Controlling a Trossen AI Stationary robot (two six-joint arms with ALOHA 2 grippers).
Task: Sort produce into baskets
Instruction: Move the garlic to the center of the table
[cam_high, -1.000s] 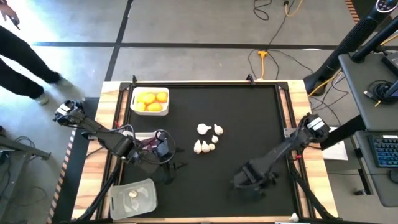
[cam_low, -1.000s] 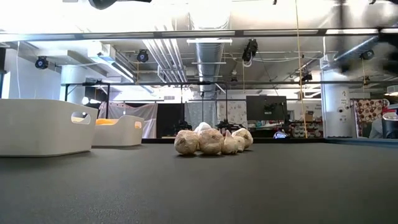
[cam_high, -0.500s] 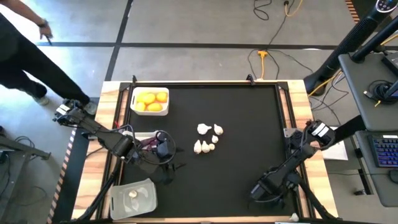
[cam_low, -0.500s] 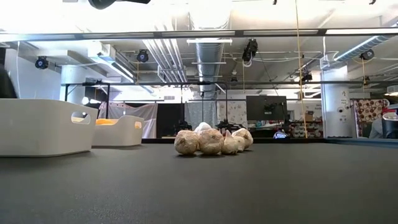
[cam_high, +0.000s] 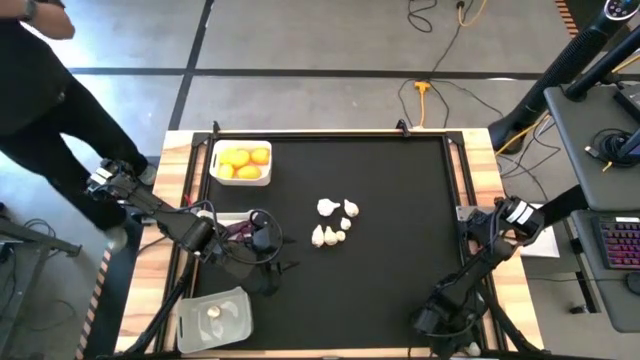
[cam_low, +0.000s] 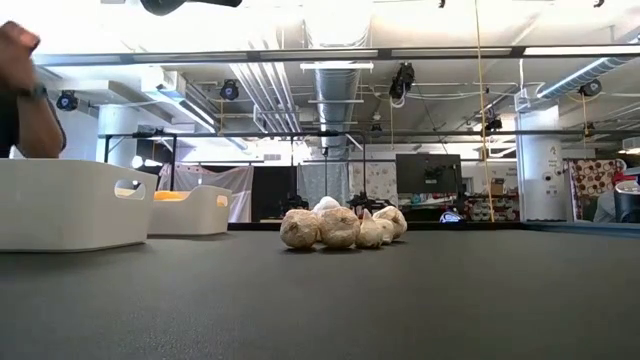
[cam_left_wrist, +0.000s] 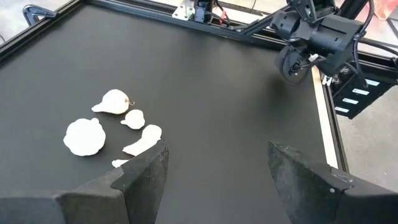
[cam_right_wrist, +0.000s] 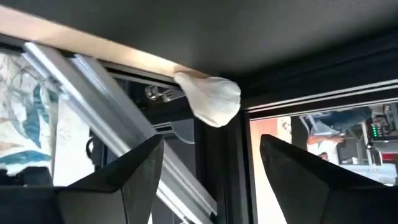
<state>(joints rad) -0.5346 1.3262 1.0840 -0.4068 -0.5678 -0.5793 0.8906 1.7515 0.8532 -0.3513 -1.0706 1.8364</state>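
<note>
Several white garlic bulbs (cam_high: 333, 222) lie loose mid-table, also in the low view (cam_low: 340, 228) and the left wrist view (cam_left_wrist: 85, 136). A white basket (cam_high: 216, 150) at the far left holds yellow fruits (cam_high: 245, 158). Beside my left arm a second basket holds dark purple pieces (cam_high: 237, 229). A clear basket (cam_high: 190, 325) at the near left holds one bulb (cam_high: 214, 311). My left gripper (cam_left_wrist: 214, 174) hangs open above the mat, left of the loose bulbs. My right gripper (cam_right_wrist: 211, 168) is open at the near right corner, with one stray bulb (cam_right_wrist: 210, 98) ahead of its fingers, untouched.
The stray bulb rests by the table's wooden border (cam_right_wrist: 74, 38) and metal frame rail (cam_right_wrist: 93, 106). A person stands off the table's far left (cam_high: 40, 90), a hand showing in the low view (cam_low: 20, 60). Bare black mat (cam_high: 400, 200) lies right of the bulbs.
My right gripper has swung toward the table's near right corner, sinking and turning as it went. The person has stepped closer along the table's left side. My left arm and the produce have stayed put.
</note>
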